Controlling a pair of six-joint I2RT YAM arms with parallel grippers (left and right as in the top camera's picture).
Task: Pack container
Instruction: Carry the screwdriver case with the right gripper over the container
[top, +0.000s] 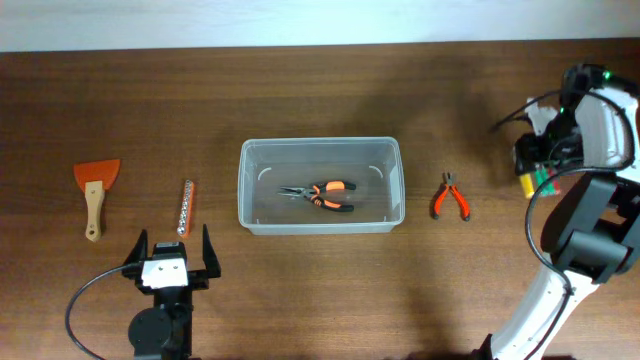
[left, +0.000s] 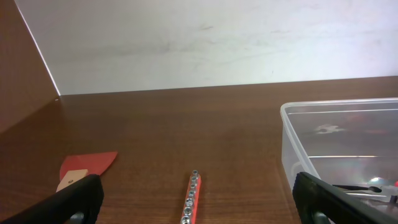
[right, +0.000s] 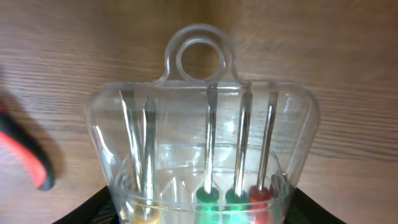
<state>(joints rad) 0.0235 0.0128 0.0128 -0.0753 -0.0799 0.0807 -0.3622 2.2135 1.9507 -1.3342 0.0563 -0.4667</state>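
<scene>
Clear container (top: 320, 142) at mid-table with orange-handled pliers (top: 322, 195) lying inside; left gripper (top: 173, 240) spread and empty, right gripper (right: 202, 204) clenched on a screwdriver case (right: 202, 124).
The right wrist view shows the clear case and its yellow, green and red handles. Overhead shows the cutters (top: 451, 197) just right of the container, and a bit strip (top: 185, 207) and scraper (top: 95, 190) to its left. The table (top: 320, 290) is dark wood, with a white wall (left: 217, 43) beyond the container.

The clear shallow plastic container (top: 320, 142) stood open on top, with black-and-orange long-nose pliers (top: 322, 195) inside. Bare wooden table (top: 420, 100) lay between it and the orange socket strip (top: 185, 207) on the left and the small orange-handled pliers (top: 451, 197) on the right. A clear plastic screwdriver case (right: 205, 143) filled the right gripper (right: 199, 214).
</scene>
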